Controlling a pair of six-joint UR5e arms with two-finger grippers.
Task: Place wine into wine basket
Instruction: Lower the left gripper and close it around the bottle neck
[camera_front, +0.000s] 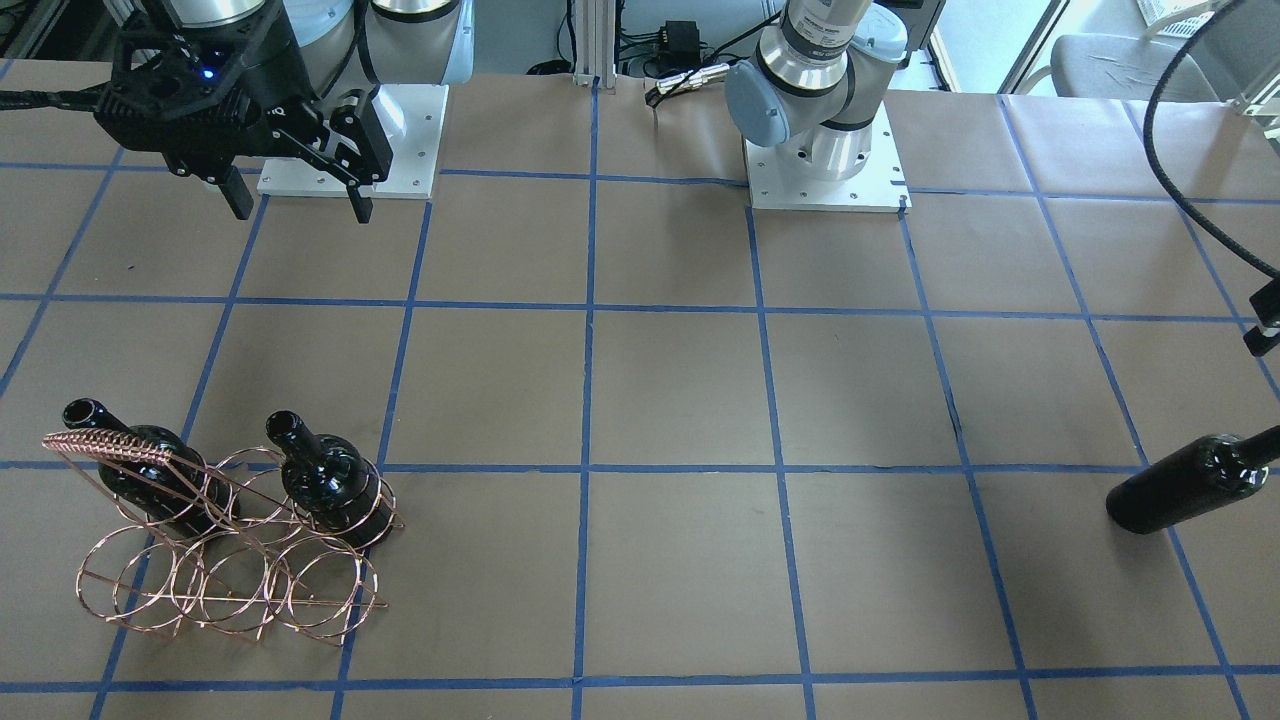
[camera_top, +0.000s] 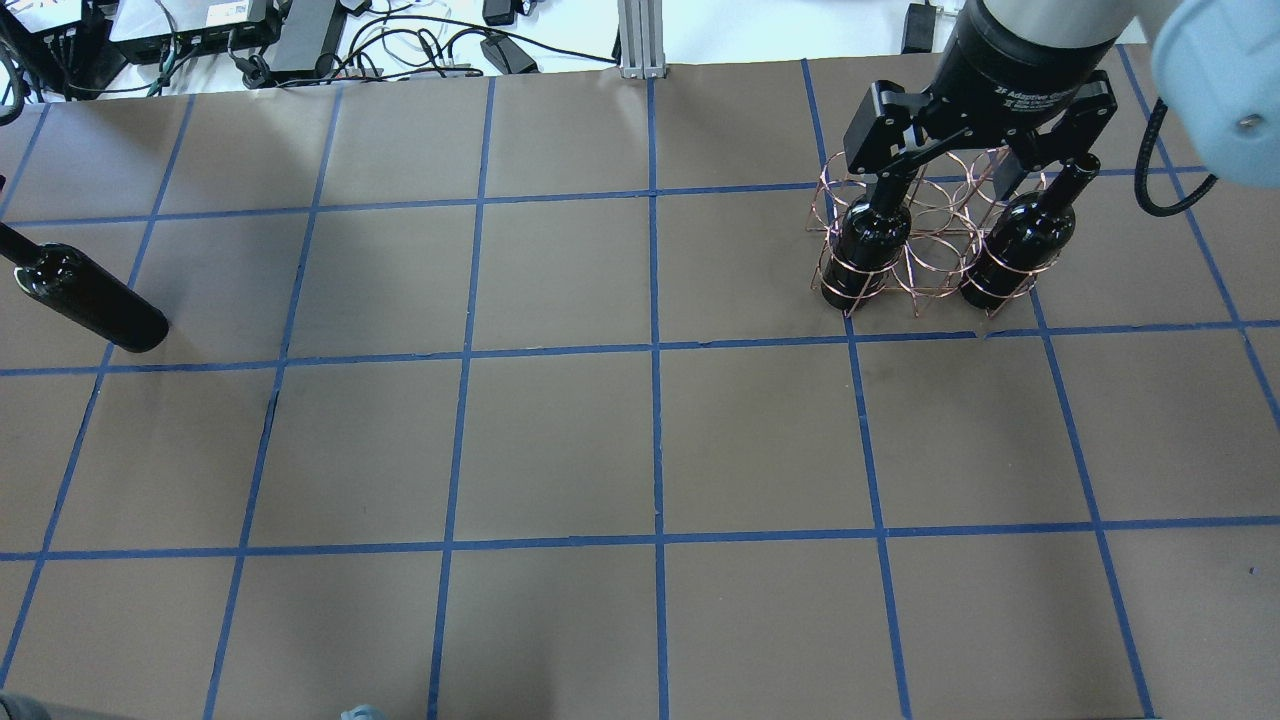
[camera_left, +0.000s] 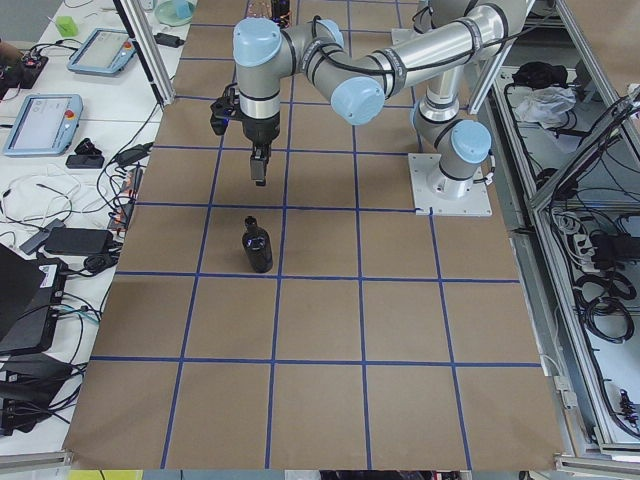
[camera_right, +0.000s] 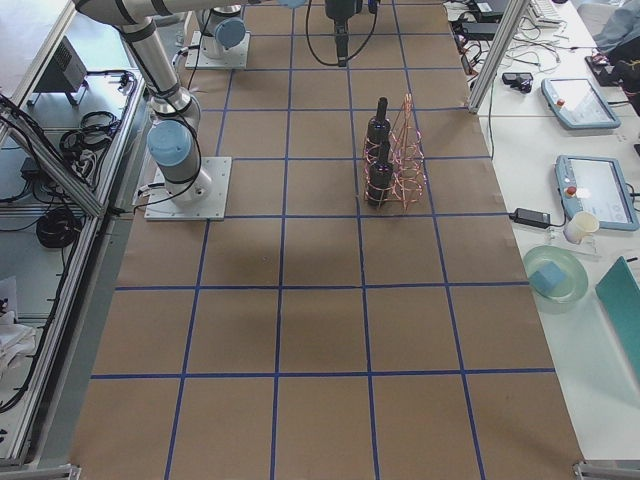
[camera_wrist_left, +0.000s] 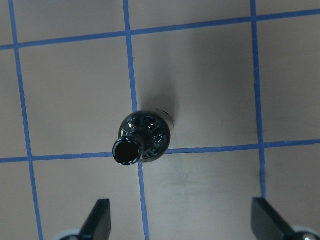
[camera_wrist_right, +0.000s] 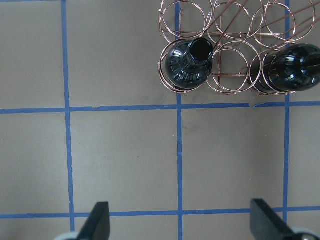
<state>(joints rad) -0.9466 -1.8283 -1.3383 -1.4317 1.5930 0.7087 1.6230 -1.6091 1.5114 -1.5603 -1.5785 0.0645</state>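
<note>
The copper wire wine basket (camera_front: 230, 590) stands on the table's right side, seen too in the overhead view (camera_top: 935, 262) and right wrist view (camera_wrist_right: 227, 30). Two black wine bottles (camera_front: 325, 485) (camera_front: 140, 470) stand upright in the two outer rings of its row nearer the robot. The ring between them is empty. My right gripper (camera_front: 300, 210) (camera_wrist_right: 182, 222) is open and empty, high above the table on the robot's side of the basket. A third wine bottle (camera_wrist_left: 142, 137) (camera_top: 85, 295) stands upright on the bare table at the far left. My left gripper (camera_wrist_left: 182, 220) is open above it, apart from it.
The brown table carries a blue tape grid. The two arm bases (camera_front: 825, 165) (camera_front: 350, 140) sit at the robot's edge. A black cable (camera_front: 1190, 200) hangs near the left arm. Screens and cables lie on side benches beyond the table ends.
</note>
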